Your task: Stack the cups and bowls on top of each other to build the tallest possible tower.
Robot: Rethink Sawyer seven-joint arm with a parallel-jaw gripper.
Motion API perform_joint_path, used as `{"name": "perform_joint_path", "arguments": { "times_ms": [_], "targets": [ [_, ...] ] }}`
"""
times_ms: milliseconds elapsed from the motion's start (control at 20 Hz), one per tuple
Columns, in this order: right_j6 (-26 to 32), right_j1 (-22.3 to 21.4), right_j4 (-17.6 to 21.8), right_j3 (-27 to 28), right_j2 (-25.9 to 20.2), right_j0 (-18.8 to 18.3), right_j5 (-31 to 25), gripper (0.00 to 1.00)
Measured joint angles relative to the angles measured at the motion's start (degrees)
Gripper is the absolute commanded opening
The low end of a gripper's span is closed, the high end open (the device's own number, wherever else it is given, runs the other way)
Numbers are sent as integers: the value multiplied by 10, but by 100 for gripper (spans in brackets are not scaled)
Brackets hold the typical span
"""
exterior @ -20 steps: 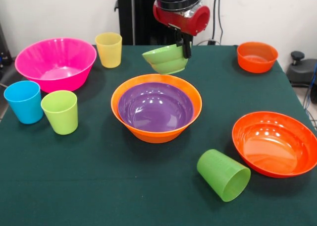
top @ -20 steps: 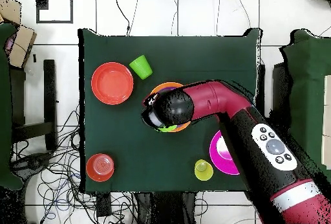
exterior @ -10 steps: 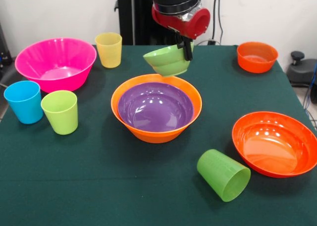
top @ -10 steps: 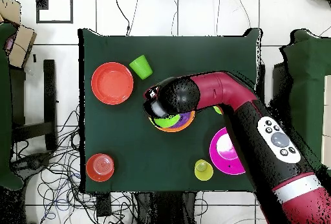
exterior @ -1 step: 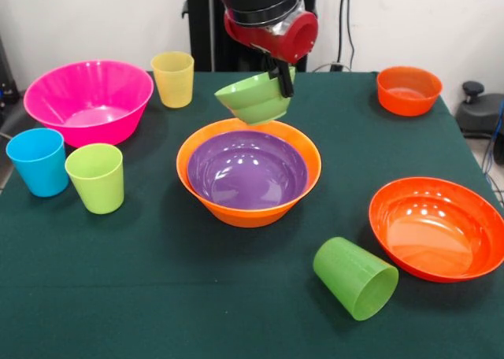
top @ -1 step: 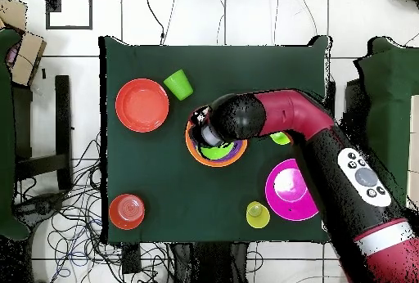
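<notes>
My gripper [exterior @ -1 step: 280,79] is shut on the rim of the small green bowl [exterior @ -1 step: 252,99] and holds it tilted in the air, just above the far rim of the large orange bowl [exterior @ -1 step: 249,209]. The purple bowl [exterior @ -1 step: 247,170] is nested inside that orange bowl. In the overhead view the green bowl [top @ -1 step: 216,151] shows under the arm's wrist [top @ -1 step: 239,117], over the orange bowl [top @ -1 step: 191,144]. The yellow cup [exterior @ -1 step: 173,78], blue cup [exterior @ -1 step: 38,161] and lime cup [exterior @ -1 step: 95,178] stand upright at the left. A darker green cup [exterior @ -1 step: 356,278] lies on its side at the front.
A large pink bowl [exterior @ -1 step: 88,99] sits at the far left. A wide red-orange bowl [exterior @ -1 step: 437,227] is at the right, with a small orange bowl [exterior @ -1 step: 408,90] behind it in the far right corner. The cloth on the table is dark green.
In the front view the gripper has carried the green bowl left and slightly nearer, from behind the orange bowl to above its far rim. Nothing else has moved.
</notes>
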State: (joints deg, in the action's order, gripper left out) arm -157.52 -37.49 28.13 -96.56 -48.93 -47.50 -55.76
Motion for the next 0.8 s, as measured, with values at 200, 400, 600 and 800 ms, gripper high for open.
{"name": "perform_joint_path", "arguments": {
  "times_ms": [200,400,600,800],
  "targets": [
    [29,12,0,15,0,-5,-8,0],
    [65,28,0,44,-1,-5,-27,0],
    [89,36,0,65,-1,-3,-31,0],
    [92,41,0,78,-1,1,-31,0]
  ]
}}
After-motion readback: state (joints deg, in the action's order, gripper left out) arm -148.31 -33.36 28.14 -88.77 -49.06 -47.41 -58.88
